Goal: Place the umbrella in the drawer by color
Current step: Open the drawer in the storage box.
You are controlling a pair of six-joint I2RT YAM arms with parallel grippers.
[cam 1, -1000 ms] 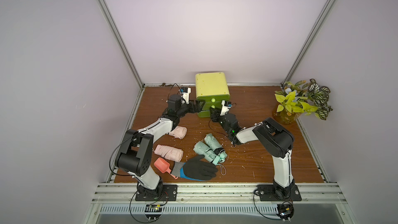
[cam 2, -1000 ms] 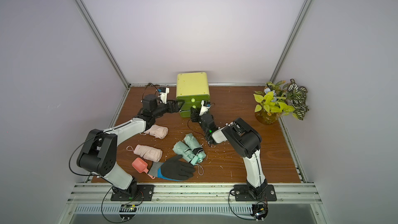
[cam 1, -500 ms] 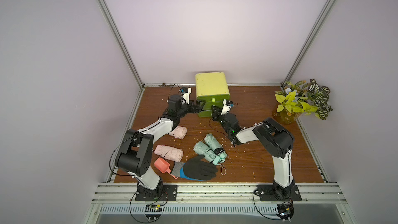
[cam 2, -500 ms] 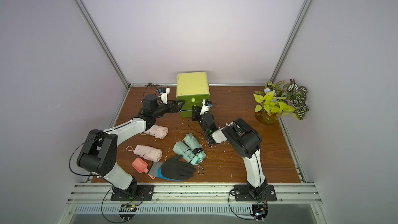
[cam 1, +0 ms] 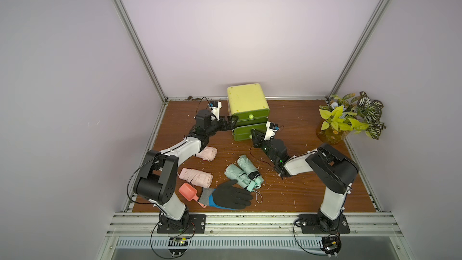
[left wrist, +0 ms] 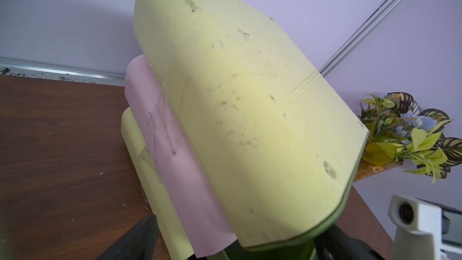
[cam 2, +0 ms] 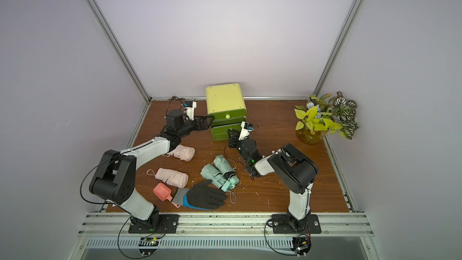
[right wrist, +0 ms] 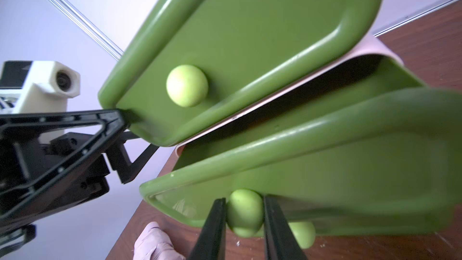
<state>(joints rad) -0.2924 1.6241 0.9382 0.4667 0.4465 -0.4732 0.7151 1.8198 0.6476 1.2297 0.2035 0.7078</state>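
- Jaws of the right gripper (right wrist: 244,200) are shown clamped on the round knob (right wrist: 246,218) of the middle drawer (right wrist: 325,183), which is drawn partly out of its pink tier.
- The left gripper (cam 1: 232,124), spread wide and holding nothing, is set against the corner of the cabinet (cam 1: 247,96).
- One pink umbrella (cam 1: 207,153), a second pink umbrella (cam 1: 196,177) and the mint umbrellas (cam 1: 243,173) are seen lying on the table (cam 1: 300,183), apart from the cabinet.
- Nothing is shown stowed; the task is judged barely begun, with all the sorting left.

no readable text, labels or numbers
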